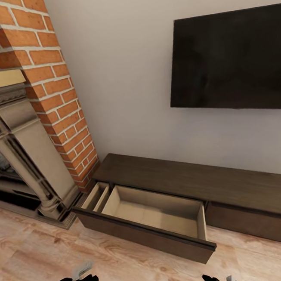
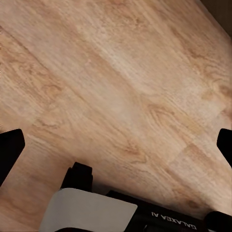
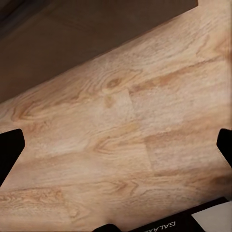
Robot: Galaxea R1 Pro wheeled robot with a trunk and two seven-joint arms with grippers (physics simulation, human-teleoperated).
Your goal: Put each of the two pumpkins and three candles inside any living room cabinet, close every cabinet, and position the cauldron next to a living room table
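The long dark-brown cabinet (image 1: 222, 181) runs along the wall under the television. Its left drawer (image 1: 158, 210) is pulled out over the floor, and its pale beige inside holds nothing. A narrow side compartment (image 1: 96, 196) sits at the drawer's left end. The right-hand front (image 1: 253, 226) is shut. My left gripper (image 2: 116, 145) is open over bare wood floor, with its fingertips (image 2: 9, 147) far apart. My right gripper (image 3: 116, 150) is open too, near the cabinet's dark front (image 3: 87, 43). Pumpkins, candles, cauldron and table are out of view.
A stone fireplace (image 1: 21, 161) with a red brick chimney (image 1: 52, 80) stands left of the cabinet. A black television (image 1: 231, 59) hangs on the wall above it. Light wood floor (image 1: 52, 249) lies between me and the open drawer.
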